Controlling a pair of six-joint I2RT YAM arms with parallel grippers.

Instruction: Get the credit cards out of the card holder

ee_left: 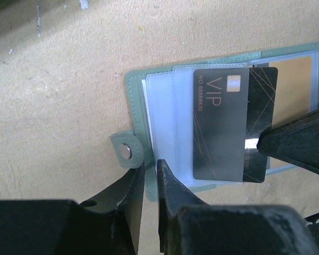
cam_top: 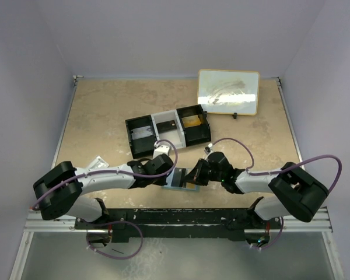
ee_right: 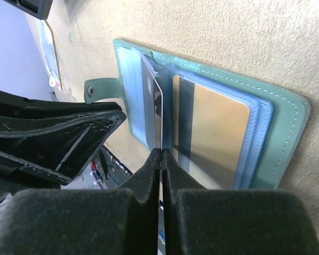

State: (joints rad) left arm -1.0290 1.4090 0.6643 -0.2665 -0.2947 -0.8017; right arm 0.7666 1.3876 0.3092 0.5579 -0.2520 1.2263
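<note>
The card holder (ee_left: 132, 90) lies open on the table, grey-green outside, light blue inside; it also shows in the top view (cam_top: 179, 179). My left gripper (ee_left: 150, 166) is shut on its near green edge beside the snap tab. A dark card marked VIP (ee_left: 220, 127) sticks partly out of a clear slot. My right gripper (ee_right: 161, 151) is shut on this dark card (ee_right: 153, 101), seen edge-on. The orange-tan card (ee_right: 212, 133) sits in its slot on the other half and shows in the left wrist view (ee_left: 290, 79). In the top view, the left gripper (cam_top: 168, 174) and right gripper (cam_top: 193, 175) meet over the holder.
A black-and-white three-compartment tray (cam_top: 169, 125) stands just behind the grippers. A framed whiteboard (cam_top: 228, 91) lies at the back right. A clear packet (cam_top: 97, 163) lies by the left arm. The right finger (ee_left: 297, 143) crosses the left wrist view.
</note>
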